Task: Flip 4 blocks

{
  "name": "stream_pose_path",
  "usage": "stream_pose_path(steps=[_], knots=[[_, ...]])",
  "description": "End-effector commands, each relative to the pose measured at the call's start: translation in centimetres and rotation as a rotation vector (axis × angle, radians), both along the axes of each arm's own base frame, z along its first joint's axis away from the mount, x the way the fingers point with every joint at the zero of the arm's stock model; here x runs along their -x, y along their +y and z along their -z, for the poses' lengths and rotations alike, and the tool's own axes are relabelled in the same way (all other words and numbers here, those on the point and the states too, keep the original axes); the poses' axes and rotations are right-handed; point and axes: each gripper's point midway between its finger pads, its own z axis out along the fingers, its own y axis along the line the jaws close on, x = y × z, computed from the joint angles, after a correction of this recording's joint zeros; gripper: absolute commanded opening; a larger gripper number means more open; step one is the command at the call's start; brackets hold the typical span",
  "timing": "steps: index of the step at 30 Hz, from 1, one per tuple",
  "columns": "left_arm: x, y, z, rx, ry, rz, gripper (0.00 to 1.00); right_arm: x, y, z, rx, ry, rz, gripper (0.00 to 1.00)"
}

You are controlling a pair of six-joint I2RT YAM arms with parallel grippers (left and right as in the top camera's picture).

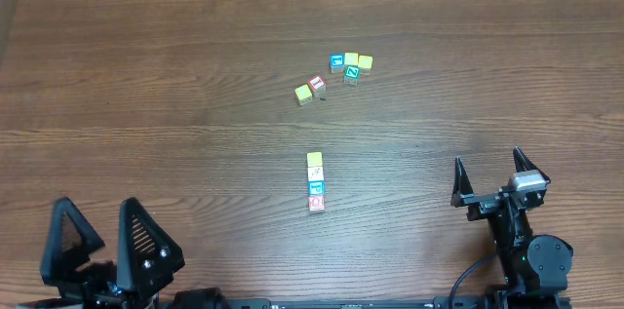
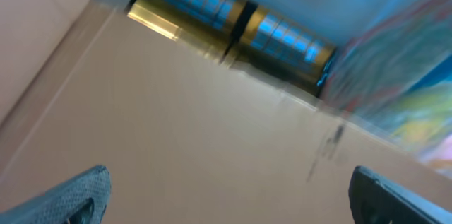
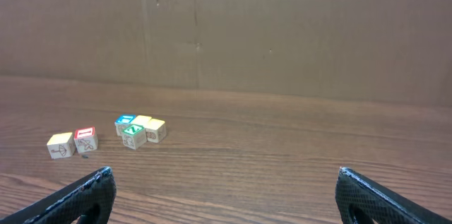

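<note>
even light, left wrist view blurred

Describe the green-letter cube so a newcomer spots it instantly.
On the wooden table, look past the straight row of four cubes to the scattered cubes beyond. The green-letter cube sits on that group's right, just in front of a yellow cube; no other cube shows green.
</note>
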Motion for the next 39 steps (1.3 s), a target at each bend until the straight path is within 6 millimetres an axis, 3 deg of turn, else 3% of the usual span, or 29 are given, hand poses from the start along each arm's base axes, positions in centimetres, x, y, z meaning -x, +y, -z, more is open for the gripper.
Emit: stream_pose_path(steps=[1,5,12,17,27,34,39], knots=[[-1.4,-0.5,1.2,-0.028,-0.076,0.032,1.00,0.0,0.0,0.2,-0.006,-0.001,0.003,1.00],[-3.4,-0.3,3.9,-0.036,-0.123,0.027,1.00,0.0,0.0,0.2,-0.006,-0.001,0.003,1.00],[-7.8,0.2,11.0,-0.018,0.039,0.027,1.00,0.0,0.0,0.2,-0.006,-0.001,0.003,1.00],[-9.9,0.5,15.7,-0.003,0.143,0.023,1.00,0.0,0.0,0.2,-0.006,-0.001,0.003,1.00],[-12.0,-0.5,21.0,-0.163,0.355,-0.008,1.00,0.0,0.0,0.2,-0.006,-0.001,0.003,1.00],[-12.9,-0.7,26.5,-0.213,0.588,0.000,1.00,0.0,0.0,0.2,-0.006,-0.001,0.003,1.00],[-13.0,-1.8,28.4,-0.370,0.664,0.031,1.00,0.0,0.0,0.2,-0.006,-0.001,0.003,1.00]])
